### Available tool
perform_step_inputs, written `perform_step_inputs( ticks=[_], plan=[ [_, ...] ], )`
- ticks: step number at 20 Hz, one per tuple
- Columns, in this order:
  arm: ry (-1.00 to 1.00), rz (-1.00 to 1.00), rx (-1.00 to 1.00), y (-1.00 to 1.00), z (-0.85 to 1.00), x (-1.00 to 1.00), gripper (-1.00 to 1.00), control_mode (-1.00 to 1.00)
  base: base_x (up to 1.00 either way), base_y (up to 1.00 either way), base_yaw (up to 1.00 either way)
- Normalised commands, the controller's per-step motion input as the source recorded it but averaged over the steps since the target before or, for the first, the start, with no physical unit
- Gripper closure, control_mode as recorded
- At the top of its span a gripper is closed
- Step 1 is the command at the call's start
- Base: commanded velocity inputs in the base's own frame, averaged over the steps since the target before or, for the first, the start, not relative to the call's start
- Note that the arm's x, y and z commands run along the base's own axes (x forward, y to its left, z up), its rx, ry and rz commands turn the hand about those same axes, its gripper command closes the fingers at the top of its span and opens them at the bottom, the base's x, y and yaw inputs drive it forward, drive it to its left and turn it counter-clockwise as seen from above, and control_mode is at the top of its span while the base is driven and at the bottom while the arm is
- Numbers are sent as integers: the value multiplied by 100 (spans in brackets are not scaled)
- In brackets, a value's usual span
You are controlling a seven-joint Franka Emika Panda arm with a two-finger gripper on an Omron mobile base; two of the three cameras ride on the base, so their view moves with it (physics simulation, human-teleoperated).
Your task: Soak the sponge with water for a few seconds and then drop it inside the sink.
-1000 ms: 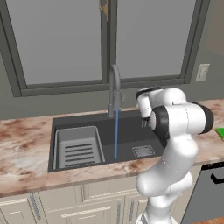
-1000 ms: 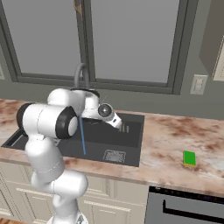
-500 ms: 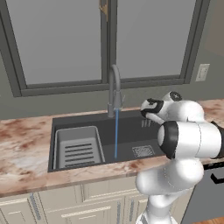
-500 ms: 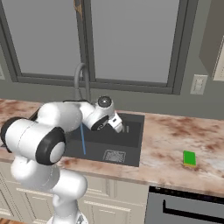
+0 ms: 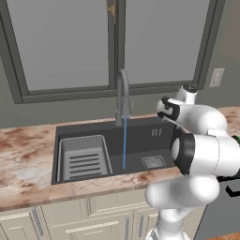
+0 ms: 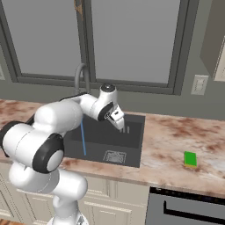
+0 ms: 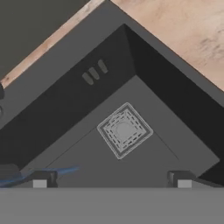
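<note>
The green sponge [image 6: 190,159] lies flat on the counter to the right of the sink [image 6: 134,139], well clear of the arm. My gripper [image 6: 117,120] hangs above the sink's right half, open and empty. In the hand view its two fingertips [image 7: 40,179] stand wide apart, with the gripper [image 7: 111,180] looking down at the square drain grate [image 7: 124,130] on the sink [image 7: 175,151] floor. A thin blue stream of water [image 5: 124,143] runs straight down from the gooseneck faucet [image 5: 123,93] into the sink [image 5: 93,131]. The water [image 6: 82,138] falls to the left of my gripper.
A lighter grey slotted rack [image 5: 84,157] fills the sink's left part. Marbled counter [image 6: 176,136] runs on both sides. A window sits behind the faucet, a wall outlet [image 6: 199,85] at the back right, and a dark oven front [image 6: 189,206] below the sponge.
The arm has shifted slightly, keeping the open hand above the sink's right half. The sponge and the water stream are unchanged.
</note>
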Motion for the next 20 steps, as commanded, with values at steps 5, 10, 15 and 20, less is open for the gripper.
perform_step_inputs(
  ticks=[5, 10, 15, 20],
  plan=[
    [11, 10, 1, -3, -32, -1, -100, -100, 0, 0, 0],
    [2, 18, 0, -1, -15, -15, -100, -100, 0, 0, 0],
    [0, 27, 0, 0, -4, -45, -100, -100, 0, 0, 0],
    [0, 28, 0, 0, -24, -44, -100, -100, 0, 0, 0]
  ],
)
